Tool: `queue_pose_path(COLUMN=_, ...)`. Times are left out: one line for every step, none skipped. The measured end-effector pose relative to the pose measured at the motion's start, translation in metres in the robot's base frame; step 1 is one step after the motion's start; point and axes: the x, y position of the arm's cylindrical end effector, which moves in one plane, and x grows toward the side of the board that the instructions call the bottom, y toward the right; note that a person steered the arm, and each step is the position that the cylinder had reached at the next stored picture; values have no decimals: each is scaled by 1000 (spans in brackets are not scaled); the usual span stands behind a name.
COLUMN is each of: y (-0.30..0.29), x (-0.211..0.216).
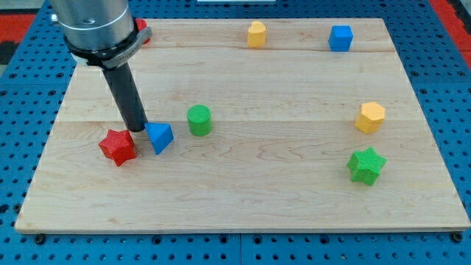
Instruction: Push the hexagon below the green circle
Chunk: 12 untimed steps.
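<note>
My tip (137, 129), a bare rod holding nothing, sits wedged between the red star (118, 146) and blue triangle (159, 137), apparently touching both. The green circle (199, 120) lies just beyond; the yellow hexagon (371, 117) is far to the view's right. Sweeping straight there risks dragging the triangle into the circle.

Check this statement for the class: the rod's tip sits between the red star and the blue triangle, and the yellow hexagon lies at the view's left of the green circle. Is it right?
One thing is wrong. In the camera view, the yellow hexagon lies at the view's right of the green circle, not its left. The rest holds: my tip sits between the red star and the blue triangle.
</note>
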Motion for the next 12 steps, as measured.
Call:
queue_pose_path(y=-21, x=24)
queue_pose_path(y=-39, x=19)
queue_pose_path(y=-21, x=-58)
queue_pose_path(y=71, x=-83)
queue_pose_path(y=203, x=-85)
queue_pose_path(y=314, x=-89)
queue_pose_path(y=374, x=-84)
queue_pose_path(y=374, x=-38)
queue_pose_path(y=356, x=-31)
queue_pose_path(y=414, x=-44)
queue_pose_path(y=423, x=-25)
queue_pose_path(y=369, x=8)
